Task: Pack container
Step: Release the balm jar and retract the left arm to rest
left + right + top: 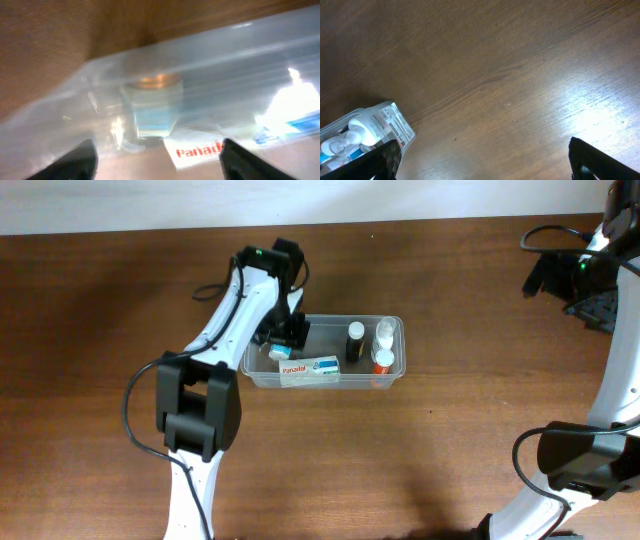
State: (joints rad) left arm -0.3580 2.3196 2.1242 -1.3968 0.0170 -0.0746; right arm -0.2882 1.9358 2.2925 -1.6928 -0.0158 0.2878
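Observation:
The container (395, 345), a clear rectangular tub, sits mid-table. In it lie a white Panadol box (310, 368), a black bottle (355, 340), a white bottle (385, 333) and a white-capped orange bottle (381, 362). My left gripper (285, 335) hangs over the tub's left end. In the blurred left wrist view the gripper (157, 165) is open with nothing between its fingers, and a small clear jar with a copper lid (152, 107) stands just ahead beside the Panadol box (200, 148). My right gripper (485, 165) is open over bare wood, far right of the container (395, 125).
The brown wooden table (450, 460) runs to a white wall along the back. Both arm bases stand at the front edge, left (195, 410) and right (585, 460). Black cables (545, 235) trail at the far right.

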